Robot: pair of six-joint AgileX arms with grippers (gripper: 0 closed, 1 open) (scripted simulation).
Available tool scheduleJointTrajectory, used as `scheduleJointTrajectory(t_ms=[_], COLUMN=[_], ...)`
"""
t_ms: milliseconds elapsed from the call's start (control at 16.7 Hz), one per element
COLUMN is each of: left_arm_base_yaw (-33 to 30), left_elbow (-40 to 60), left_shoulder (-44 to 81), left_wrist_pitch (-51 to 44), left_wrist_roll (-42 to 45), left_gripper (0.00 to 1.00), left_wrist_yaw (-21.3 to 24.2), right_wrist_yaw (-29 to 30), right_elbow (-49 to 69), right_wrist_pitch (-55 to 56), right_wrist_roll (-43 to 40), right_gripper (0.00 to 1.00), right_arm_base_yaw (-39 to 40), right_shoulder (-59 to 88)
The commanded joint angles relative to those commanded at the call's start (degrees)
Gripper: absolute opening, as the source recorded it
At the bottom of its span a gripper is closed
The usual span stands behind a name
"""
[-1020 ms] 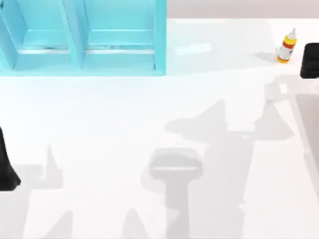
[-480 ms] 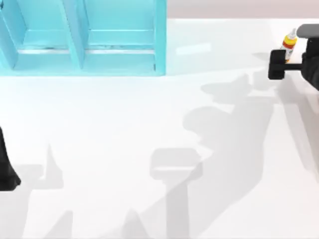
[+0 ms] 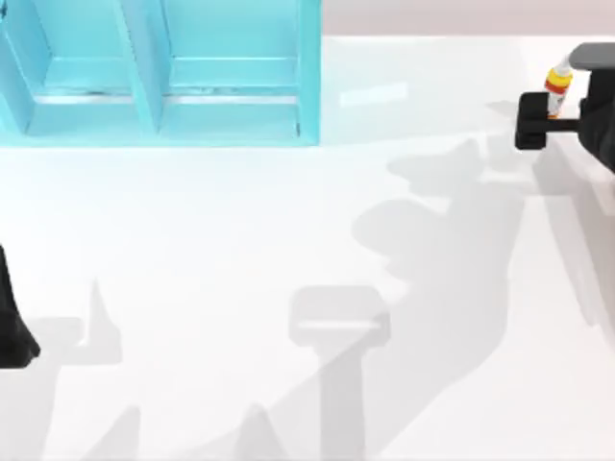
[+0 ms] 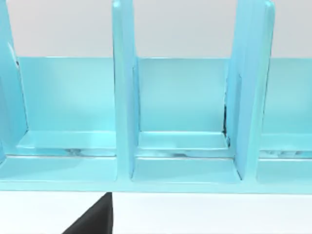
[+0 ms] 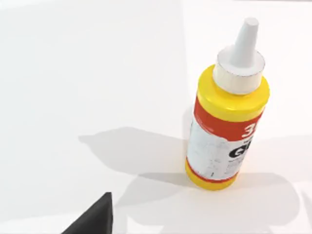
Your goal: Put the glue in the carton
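The glue (image 3: 557, 81), a small yellow bottle with a white nozzle and a red-and-white label, stands upright at the table's far right back. My right gripper (image 3: 565, 94) is open right beside it, and one dark finger (image 3: 533, 121) hides the bottle's base from above. In the right wrist view the glue (image 5: 225, 114) stands a short way ahead of a black fingertip (image 5: 91, 218), untouched. The carton (image 3: 159, 72), a teal box with upright dividers, sits at the back left; its compartments (image 4: 180, 117) face the left wrist camera. My left gripper (image 3: 10, 322) is parked at the left edge.
The white table stretches between the carton and the glue, crossed only by arm shadows. The carton's right wall (image 3: 307, 72) ends well left of the bottle. The table's back edge runs close behind the glue.
Over the last second my right gripper came in from the right edge to the glue. In the last half second it barely moved. The bottle and the left arm stayed put.
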Motion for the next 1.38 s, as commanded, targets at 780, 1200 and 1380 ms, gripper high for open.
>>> scheduleJointTrajectory(t_ms=[780,1200,1380], left_arm_base_yaw=[0.0,0.0,0.0], left_elbow=[0.0,0.0,0.0], left_shoulder=[0.0,0.0,0.0], left_wrist_pitch=[0.0,0.0,0.0], left_wrist_roll=[0.0,0.0,0.0], left_gripper=[1.00,1.00,1.00], left_wrist_yaw=[0.0,0.0,0.0], right_wrist_yaw=[0.9,-0.5,-0.5], right_elbow=[15.2,24.3,24.3], right_wrist_pitch=[-2.5,-3.8,-3.8], right_wrist_roll=[0.3,-0.5,-0.5], right_gripper=[1.00,1.00,1.00], right_arm_base_yaw=[0.8,-0.8,-0.8], right_shoulder=[12.7,20.4,20.4])
